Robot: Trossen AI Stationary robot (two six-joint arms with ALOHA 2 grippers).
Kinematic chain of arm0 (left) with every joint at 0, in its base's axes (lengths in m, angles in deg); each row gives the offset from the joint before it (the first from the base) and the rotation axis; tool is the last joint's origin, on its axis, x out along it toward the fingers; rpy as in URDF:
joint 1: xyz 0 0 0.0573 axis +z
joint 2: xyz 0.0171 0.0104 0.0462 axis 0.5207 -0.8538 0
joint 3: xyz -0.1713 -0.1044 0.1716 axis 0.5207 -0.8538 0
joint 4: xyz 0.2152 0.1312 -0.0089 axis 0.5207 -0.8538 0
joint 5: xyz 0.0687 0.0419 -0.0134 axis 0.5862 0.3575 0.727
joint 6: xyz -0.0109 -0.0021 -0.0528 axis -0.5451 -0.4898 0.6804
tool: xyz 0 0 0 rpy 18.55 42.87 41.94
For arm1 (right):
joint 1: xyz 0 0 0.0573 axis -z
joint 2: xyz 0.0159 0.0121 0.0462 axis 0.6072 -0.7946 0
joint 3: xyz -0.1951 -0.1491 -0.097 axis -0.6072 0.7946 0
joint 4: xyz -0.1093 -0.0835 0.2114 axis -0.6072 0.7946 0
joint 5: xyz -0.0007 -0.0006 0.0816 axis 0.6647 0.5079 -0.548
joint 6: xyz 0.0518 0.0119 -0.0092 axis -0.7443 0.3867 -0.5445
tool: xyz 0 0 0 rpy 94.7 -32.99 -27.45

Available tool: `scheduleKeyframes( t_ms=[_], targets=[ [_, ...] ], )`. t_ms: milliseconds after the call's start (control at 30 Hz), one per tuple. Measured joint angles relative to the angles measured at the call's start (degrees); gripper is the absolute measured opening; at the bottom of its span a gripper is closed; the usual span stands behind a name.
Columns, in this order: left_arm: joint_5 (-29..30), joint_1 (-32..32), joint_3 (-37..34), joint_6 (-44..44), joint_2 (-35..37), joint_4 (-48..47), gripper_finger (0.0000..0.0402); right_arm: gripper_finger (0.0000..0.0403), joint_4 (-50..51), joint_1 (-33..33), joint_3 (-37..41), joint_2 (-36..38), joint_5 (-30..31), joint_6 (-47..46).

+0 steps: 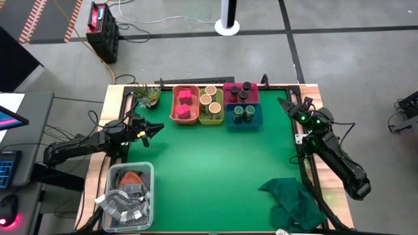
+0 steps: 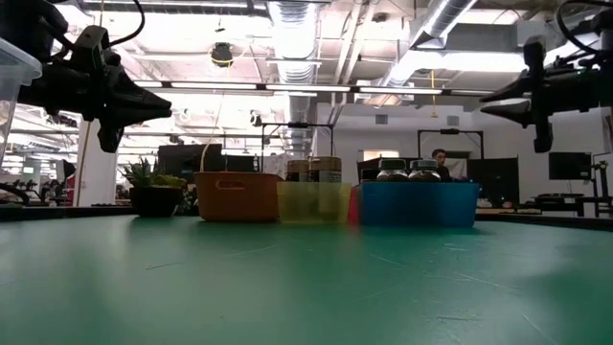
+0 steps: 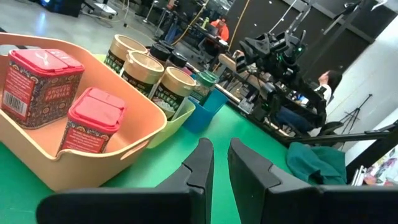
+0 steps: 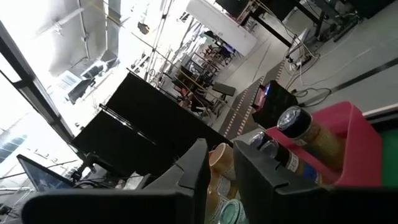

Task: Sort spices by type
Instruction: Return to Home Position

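Note:
All the spices sit in four bins at the table's far edge. Pink cube boxes (image 1: 185,104) (image 3: 93,121) fill the orange bin (image 1: 174,112). Tan-topped jars (image 1: 209,99) (image 3: 148,70) stand in the yellow-green bin (image 1: 210,119). Dark-capped jars (image 1: 241,91) (image 4: 292,118) are in the pink bin (image 1: 254,98), and green-capped jars (image 1: 244,113) in the blue bin (image 1: 258,122). My left gripper (image 1: 160,127) (image 3: 219,158) hovers shut, left of the orange bin. My right gripper (image 1: 282,102) (image 4: 219,155) hovers shut, right of the pink bin. Neither holds anything.
A dark green cloth (image 1: 294,199) lies crumpled at the near right corner. A clear plastic tub (image 1: 128,194) with packets sits at the near left. A small potted plant (image 1: 147,96) stands at the far left corner. The green mat (image 1: 215,170) lies bare in the middle.

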Motion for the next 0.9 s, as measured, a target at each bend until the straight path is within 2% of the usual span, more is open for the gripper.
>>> scheduleKeyframes(
  t_ms=[900],
  targets=[
    [0.04,-0.01,-0.09,0.0,0.0,-0.14,0.004,0.0103,2.25,0.0,0.0,0.01,-0.02,-0.02]
  ],
)
